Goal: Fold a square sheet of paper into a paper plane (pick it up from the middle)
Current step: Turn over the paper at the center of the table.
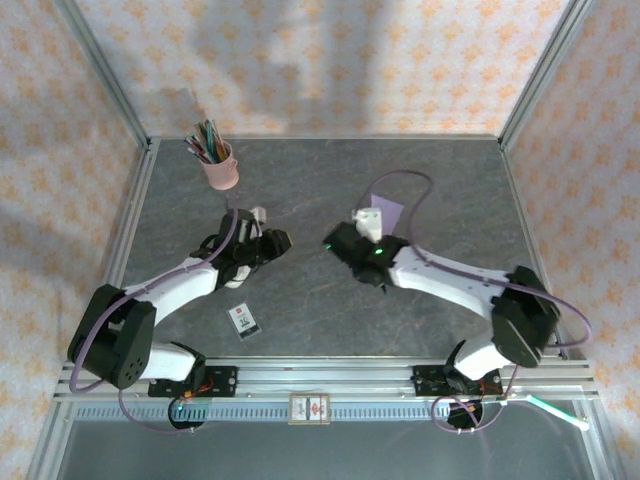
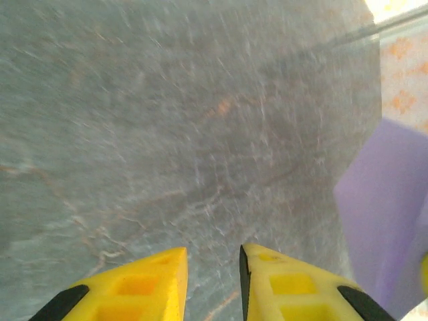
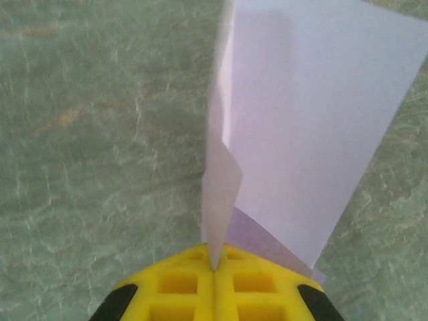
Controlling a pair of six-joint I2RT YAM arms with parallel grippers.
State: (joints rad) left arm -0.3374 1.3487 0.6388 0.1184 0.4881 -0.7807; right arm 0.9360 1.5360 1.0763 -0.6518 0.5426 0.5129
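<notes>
Jaws of the right gripper [image 3: 214, 271] closed tight, yellow fingers [image 3: 267, 287] pressed face to face and clamping the near edge of the lavender sheet of paper [image 3: 307, 127]. Jaws of the left gripper [image 2: 212, 267] parted by a narrow gap, holding nothing, with bare tabletop visible between the fingers.

Beneath both, a dark grey stone-patterned table [image 1: 320, 180], walled on three sides by cream wallpaper [image 1: 330, 60] with orange motifs. Along the near edge, an aluminium rail [image 1: 330, 372] carrying the two arm bases.

Next in size, the sheet: right of the table's centre in the top view, at the tip of the right arm. From the right wrist, caught exactly at the seam of the closed fingers and fanning forward from there. One broad flat panel on the right, a narrower folded flap standing on edge at the left, and a darker lavender layer just above the pinch. Clear of the table at the grip; far edge touching the surface or not, impossible to tell. From the left wrist, a lavender slab at the right border, off to the side of the left fingers and outside their gap.

Smaller: a pink cup [image 1: 221, 168] of pens or pencils, upright near the far left corner, well apart from both grippers. Smallest: a white card [image 1: 243, 320] with dark print, flat on the table between the left forearm and the rail.
</notes>
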